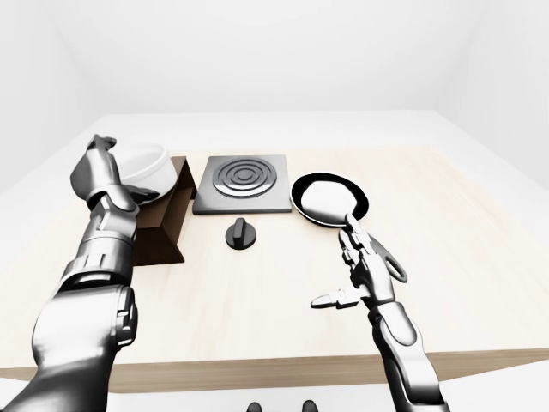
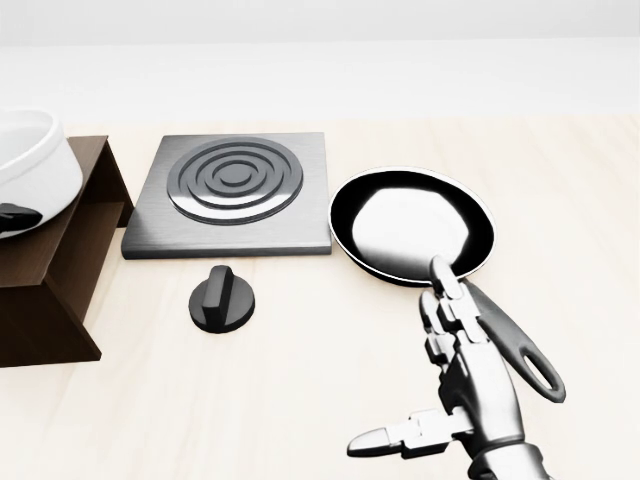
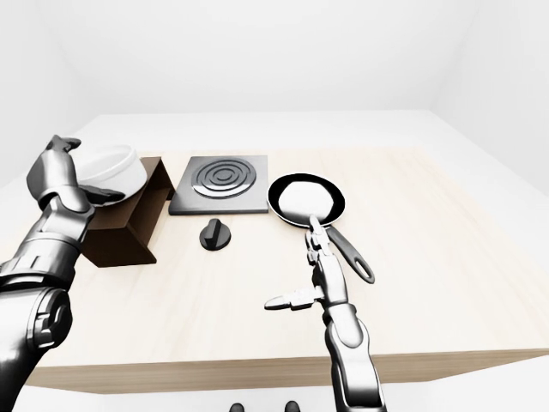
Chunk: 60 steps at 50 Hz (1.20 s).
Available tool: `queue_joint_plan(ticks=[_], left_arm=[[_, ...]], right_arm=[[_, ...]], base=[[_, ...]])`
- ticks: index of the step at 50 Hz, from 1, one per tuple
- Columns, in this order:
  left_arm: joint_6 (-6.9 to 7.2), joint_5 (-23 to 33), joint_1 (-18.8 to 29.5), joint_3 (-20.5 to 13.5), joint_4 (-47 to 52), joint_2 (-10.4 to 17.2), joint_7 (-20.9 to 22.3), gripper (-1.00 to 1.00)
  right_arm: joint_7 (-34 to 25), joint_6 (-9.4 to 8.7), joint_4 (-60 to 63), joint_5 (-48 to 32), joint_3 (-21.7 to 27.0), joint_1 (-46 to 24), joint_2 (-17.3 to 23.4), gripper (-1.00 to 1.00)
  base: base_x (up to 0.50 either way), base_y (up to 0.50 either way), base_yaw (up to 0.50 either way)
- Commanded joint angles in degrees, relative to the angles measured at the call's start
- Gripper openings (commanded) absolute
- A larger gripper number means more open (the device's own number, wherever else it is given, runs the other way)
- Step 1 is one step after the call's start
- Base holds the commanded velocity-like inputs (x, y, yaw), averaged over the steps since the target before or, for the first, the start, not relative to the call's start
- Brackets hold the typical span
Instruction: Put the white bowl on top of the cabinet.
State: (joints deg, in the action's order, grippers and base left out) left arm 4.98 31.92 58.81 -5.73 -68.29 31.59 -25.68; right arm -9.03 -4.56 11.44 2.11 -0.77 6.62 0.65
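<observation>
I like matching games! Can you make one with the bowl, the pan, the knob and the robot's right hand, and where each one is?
Things:
1. white bowl
2. frying pan
3. black knob
4. right hand

Places (head view):
A. below the hob
B. open, over the pan's handle
C. right of the hob
D. at the brown cabinet, by the left hand

Pairs: 1-D, 2-C, 3-A, 4-B

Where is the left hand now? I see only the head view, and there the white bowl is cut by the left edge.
Observer: The left hand stands against the white bowl, on its left side in the right-eye view.
Operator: Is the bowl on the cabinet?
Observer: It sits over the cabinet top; whether it rests there, I cannot tell.
Operator: Do the fingers close round it?
Observer: I cannot tell that either; the hand's back hides them.
</observation>
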Motion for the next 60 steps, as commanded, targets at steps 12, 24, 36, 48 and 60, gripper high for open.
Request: queue_joint_plan(ticks=[12, 24, 36, 48, 60], left_arm=[[0.02, 1.78, -0.59, -0.73, 0.09, 0.70, -1.15, 1.00], [0.02, 1.78, -0.55, -0.78, -0.18, 0.50, -1.30, 1.00], [0.02, 1.86, -0.56, -0.74, -0.14, 0.47, -1.30, 1.00], [0.02, 1.70, -2.02, -0.71, 2.17, 0.04, -0.24, 1.00], [0.02, 5.88, -18.52, -2.47, 37.94, -5.52, 14.55, 1.00]], right_arm=[[-0.22, 0.42, 0.21, -0.21, -0.35, 0.48, -0.02, 1.00], [-0.14, 0.29, 0.34, -0.27, -0.43, 0.53, -0.06, 1.00], [-0.20, 0.56, -0.16, -0.26, -0.40, 0.33, -0.04, 1.00], [-0.29, 0.42, -0.52, -0.24, -0.16, -0.03, 0.04, 1.00], [1.58, 0.04, -9.06, 0.49, 2.70, -8.10, 0.61, 1.00]], base=[[0.00, 0.00, 0.00], [0.00, 0.00, 0.00], [0.00, 0.00, 0.00], [0.00, 0.00, 0.00], [0.00, 0.00, 0.00]])
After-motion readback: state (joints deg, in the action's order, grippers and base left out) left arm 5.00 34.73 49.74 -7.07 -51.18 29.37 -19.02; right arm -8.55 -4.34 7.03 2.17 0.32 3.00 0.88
